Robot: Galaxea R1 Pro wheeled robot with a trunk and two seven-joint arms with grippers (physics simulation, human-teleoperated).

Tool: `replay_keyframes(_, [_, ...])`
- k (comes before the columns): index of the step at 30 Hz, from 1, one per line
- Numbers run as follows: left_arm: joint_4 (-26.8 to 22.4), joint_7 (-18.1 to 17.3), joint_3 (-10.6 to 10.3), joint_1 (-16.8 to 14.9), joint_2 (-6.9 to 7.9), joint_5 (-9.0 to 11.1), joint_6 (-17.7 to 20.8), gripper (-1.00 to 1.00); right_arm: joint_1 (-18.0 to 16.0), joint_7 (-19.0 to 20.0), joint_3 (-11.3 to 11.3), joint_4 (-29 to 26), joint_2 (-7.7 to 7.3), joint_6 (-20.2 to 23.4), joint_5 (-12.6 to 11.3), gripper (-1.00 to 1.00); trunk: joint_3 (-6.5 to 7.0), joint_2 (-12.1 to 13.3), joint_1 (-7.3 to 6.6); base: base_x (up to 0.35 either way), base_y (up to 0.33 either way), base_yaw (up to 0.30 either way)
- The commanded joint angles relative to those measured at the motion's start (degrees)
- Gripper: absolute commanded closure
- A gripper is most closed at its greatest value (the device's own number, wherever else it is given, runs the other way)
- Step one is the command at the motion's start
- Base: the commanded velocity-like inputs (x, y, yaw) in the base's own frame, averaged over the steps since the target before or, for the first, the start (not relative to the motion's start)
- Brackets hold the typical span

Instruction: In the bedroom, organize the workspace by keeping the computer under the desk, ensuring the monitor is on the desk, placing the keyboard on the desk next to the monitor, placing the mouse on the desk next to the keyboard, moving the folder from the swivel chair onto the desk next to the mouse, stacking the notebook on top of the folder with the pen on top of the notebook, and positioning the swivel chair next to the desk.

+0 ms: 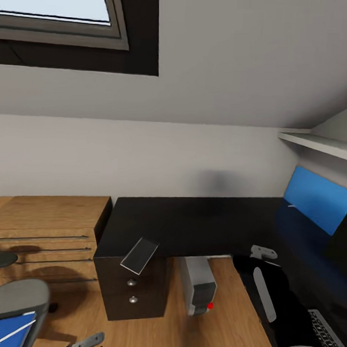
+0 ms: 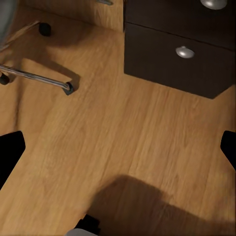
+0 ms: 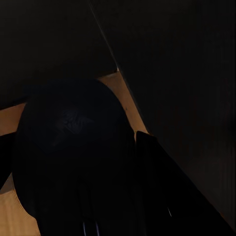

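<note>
The right pincer [image 3: 73, 162] grips a dark computer mouse [image 3: 69, 128] over the black worktop [image 1: 201, 221], low right in the head view. The left pincer [image 2: 118, 147] hangs wide above the floor. The keyboard [image 1: 330, 334] lies close; a careless drop could strike it. The folder [image 1: 2, 330] waits on the swivel chair [image 1: 19, 297], lower left.

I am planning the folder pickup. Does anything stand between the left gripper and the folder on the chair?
Nothing visible does. The folder lies uncovered on the chair seat, and the left gripper, open, hangs beside the seat, with just floor between them.
</note>
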Motion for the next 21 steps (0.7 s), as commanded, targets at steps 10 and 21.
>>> replay_keyframes(10, [-0.1,0.5,-0.1,-0.1,0.08,0.1,0.3,-1.0,0.0,-0.7,0.0,0.1,-0.01,-0.6,-0.7,1.0,0.41,-0.1,0.02,0.0,0.0,-0.254])
replay_keyframes(21, [-0.1,0.5,-0.1,-0.1,0.1,0.1,0.2,-1.0,0.0,-0.7,0.1,0.1,-0.09,-1.3,-0.7,1.0,0.9,-0.1,0.02,0.0,0.0,-0.216])
